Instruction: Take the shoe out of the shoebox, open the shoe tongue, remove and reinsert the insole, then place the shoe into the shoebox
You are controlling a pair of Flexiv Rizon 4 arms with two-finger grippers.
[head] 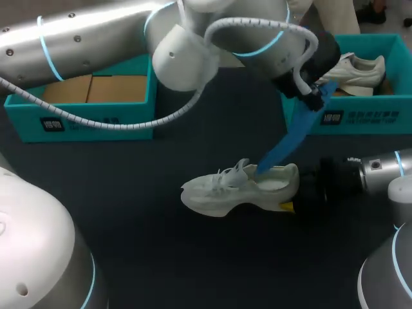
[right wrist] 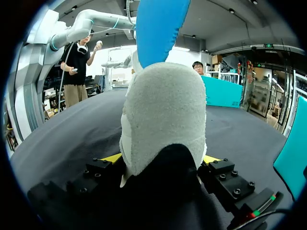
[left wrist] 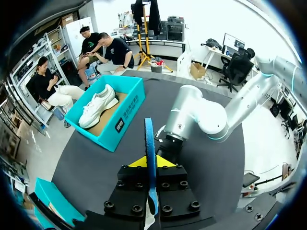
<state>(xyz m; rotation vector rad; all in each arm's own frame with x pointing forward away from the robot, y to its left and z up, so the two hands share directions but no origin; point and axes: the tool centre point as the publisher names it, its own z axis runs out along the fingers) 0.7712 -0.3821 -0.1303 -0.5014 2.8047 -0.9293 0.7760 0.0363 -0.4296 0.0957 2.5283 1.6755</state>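
**Shoe (head: pixel 232 190) gripped at the heel, insole (head: pixel 286 145) out: where we could lose it**

Dark table (head: pixel 161 257) carries everything. Our left arm (head: pixel 96 32) comes in from the left and reaches past the middle. It ends above the near wall of the right box (head: pixel 360 119), a teal shoebox with a second shoe (head: pixel 357 67) inside. The left box (head: pixel 77 122), also teal, shows only a cardboard floor.

The shoe stands on its sole on the table between the two boxes and outside both, with its toe toward our left. Our right gripper (right wrist: pixel 163 160) is closed on its heel, one yellow tip on either side. The blue insole rises at a slant just above the shoe's mouth. Its lower end hangs free, and its upper end is pinched flat in our left gripper (left wrist: pixel 151 163), whose fingers stand narrow.

Risks as we judge them, largest first:
- **Arm against box.** The left arm works close over the right box, so a careless swing could knock its wall.
- **Shoe twisting.** It is held only at the heel. A push along the slanted insole could pivot it or drag the toe across the table.
- **Insole buckling.** It is thin and soft. Pushed down off-line, it may fold at the mouth or catch on the tongue and laces instead of lying flat.
- **Grip slipping.** The left fingers hold only the insole's end, so a snag inside the shoe could pull it free.
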